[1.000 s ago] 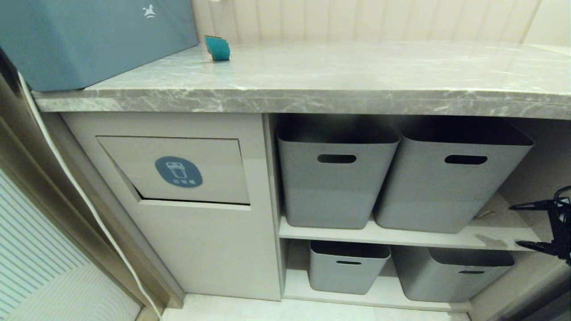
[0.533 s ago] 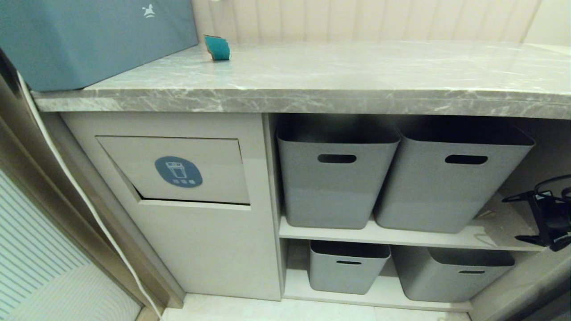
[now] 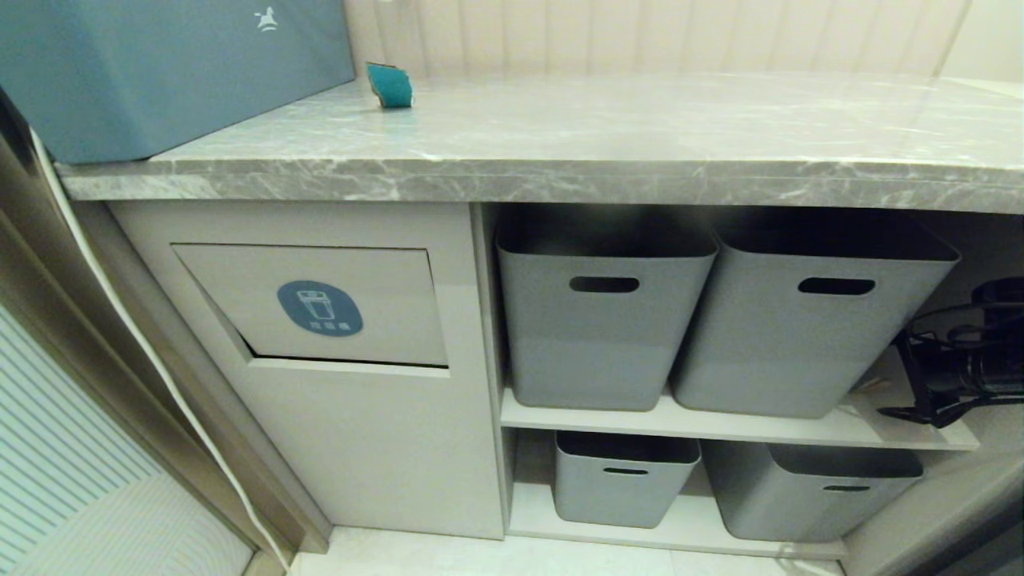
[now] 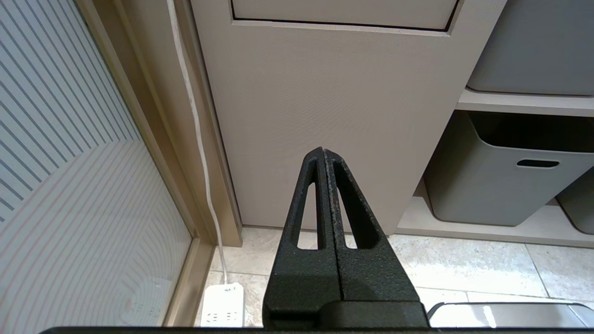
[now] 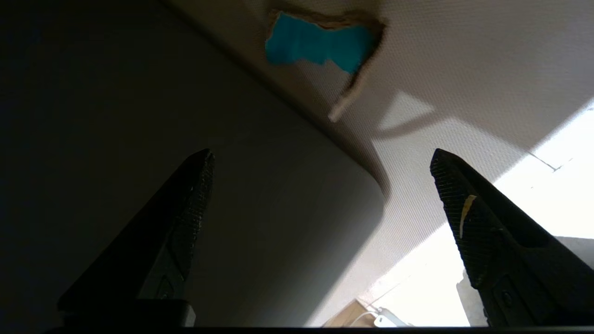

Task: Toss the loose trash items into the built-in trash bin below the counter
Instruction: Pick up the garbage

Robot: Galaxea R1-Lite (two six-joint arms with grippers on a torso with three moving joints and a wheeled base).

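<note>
While the left gripper (image 4: 324,157) hangs low over the tiled floor (image 4: 464,264) with its jaws pressed tight together and nothing between them, the right gripper (image 5: 320,185) is at the far right of the upper shelf (image 3: 720,422), beside the grey tubs, with its jaws spread wide and empty. In the right wrist view, a torn scrap of teal card (image 5: 315,44) with a brown ragged edge lies on the beige shelf surface beyond the fingertips, next to the dark wall of a tub (image 5: 185,116); the fingers do not touch it. A white power strip (image 4: 222,306) and its cord lie on the floor by the door frame. Further back, the trash bin (image 3: 320,308) is in the beige cabinet front left of the tubs, its flap bearing the round blue sticker. Above it runs the counter (image 3: 600,136), with another teal scrap (image 3: 390,86) standing near a big blue-teal box (image 3: 160,72) at its far left.
</note>
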